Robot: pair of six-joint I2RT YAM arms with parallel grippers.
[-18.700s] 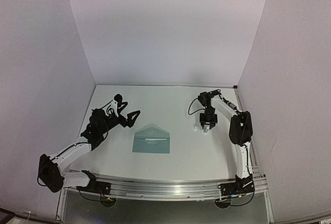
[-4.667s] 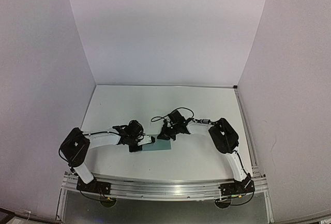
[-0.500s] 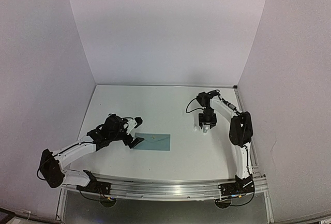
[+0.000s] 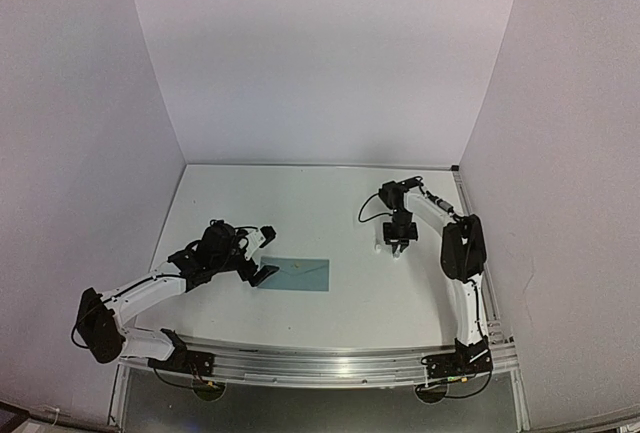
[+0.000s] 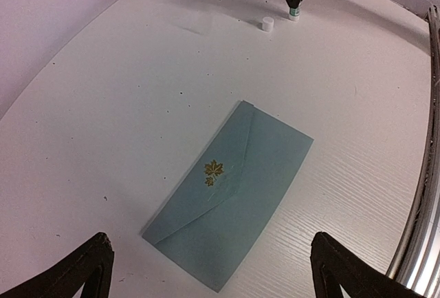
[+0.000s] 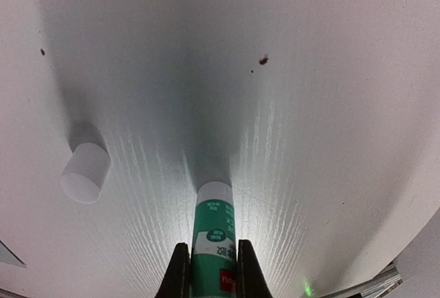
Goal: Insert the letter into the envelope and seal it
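The teal envelope (image 4: 297, 274) lies flat at the table's middle, its flap folded down, with a gold leaf sticker (image 5: 214, 171) on it. The letter is not in view. My left gripper (image 4: 267, 255) is open and empty, hovering at the envelope's left end; in the left wrist view (image 5: 210, 243) its fingers (image 5: 82, 270) straddle the envelope (image 5: 240, 201) without touching it. My right gripper (image 4: 397, 245) at the right back is shut on a green glue stick (image 6: 214, 208), whose white end rests on the table. Its fingers (image 6: 180, 270) clamp the tube's sides.
A small white cap (image 6: 85, 173) lies on the table just left of the glue stick; it also shows in the top view (image 4: 381, 246) and the left wrist view (image 5: 267, 24). White walls enclose the table. A metal rail (image 4: 320, 363) runs along the near edge.
The flap, up long ago, now lies flat. Both grippers were together at the envelope seconds ago and have drawn apart. Over the last half second almost nothing moved.
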